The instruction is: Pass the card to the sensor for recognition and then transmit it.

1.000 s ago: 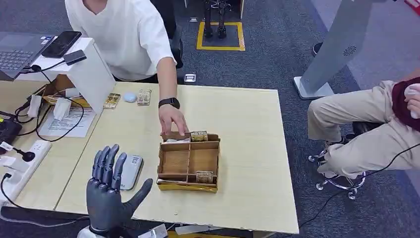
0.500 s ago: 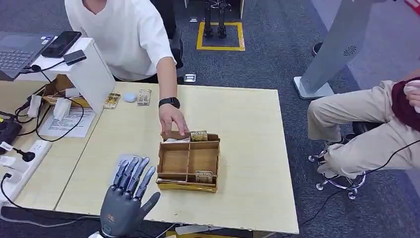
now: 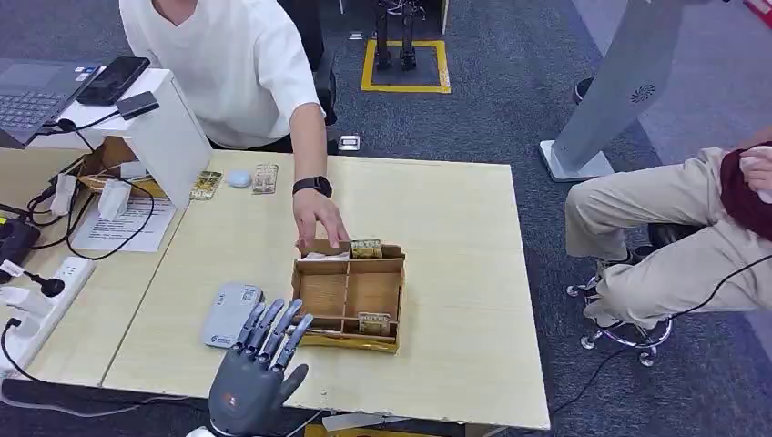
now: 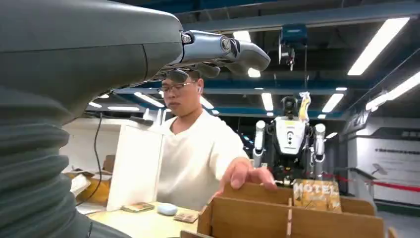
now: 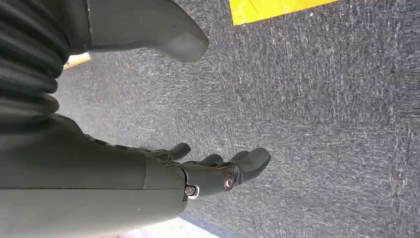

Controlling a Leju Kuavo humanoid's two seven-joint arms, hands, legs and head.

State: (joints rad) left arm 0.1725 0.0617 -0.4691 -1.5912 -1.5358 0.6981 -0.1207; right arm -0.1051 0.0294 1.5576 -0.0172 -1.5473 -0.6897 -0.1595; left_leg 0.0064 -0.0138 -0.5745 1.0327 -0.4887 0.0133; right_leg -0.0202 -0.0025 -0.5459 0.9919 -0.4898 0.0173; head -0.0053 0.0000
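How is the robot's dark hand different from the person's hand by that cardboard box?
The robot's dark grey left hand hovers at the divided cardboard box's near corner, fingers spread, holding nothing. The person's hand rests on the box's far rim and wears a black wristwatch. Both are at the same box.

I see even, bright overhead light on the surface (image 3: 455, 237) with soft shadows. Ceiling strip lights (image 4: 379, 45) glare at my left wrist camera, where the near hand (image 4: 218, 49) blurs.

Head view high above the wooden tray (image 3: 347, 296), facing down, left wrist view low beside the same tray (image 4: 277, 218), facing across, right wrist view facing carpet (image 5: 322, 99)
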